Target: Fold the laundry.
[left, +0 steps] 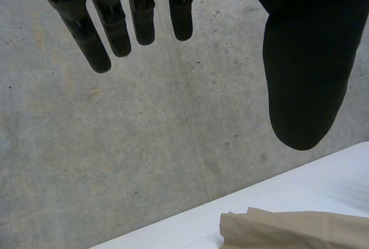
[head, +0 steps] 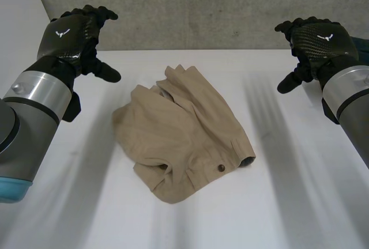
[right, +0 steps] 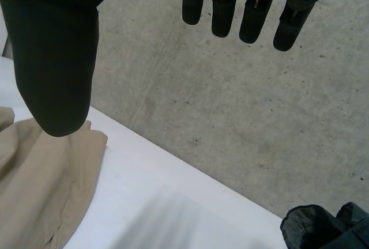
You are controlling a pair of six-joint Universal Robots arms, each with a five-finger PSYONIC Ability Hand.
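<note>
A pair of tan shorts (head: 181, 134) lies crumpled in the middle of the white table (head: 300, 203), its waistband and a dark button toward the front right. My left hand (head: 78, 36) hovers open above the table's far left, apart from the cloth. My right hand (head: 314, 41) hovers open above the far right, also clear of the shorts. In the left wrist view my fingers (left: 115, 24) are straight, with an edge of the shorts (left: 294, 229) below the thumb. In the right wrist view my fingers (right: 253, 12) are straight, and the shorts (right: 40, 185) lie under the thumb.
A grey concrete wall (head: 202, 7) rises behind the table's far edge. A dark bundle (right: 326, 226) lies at the table's far right corner in the right wrist view.
</note>
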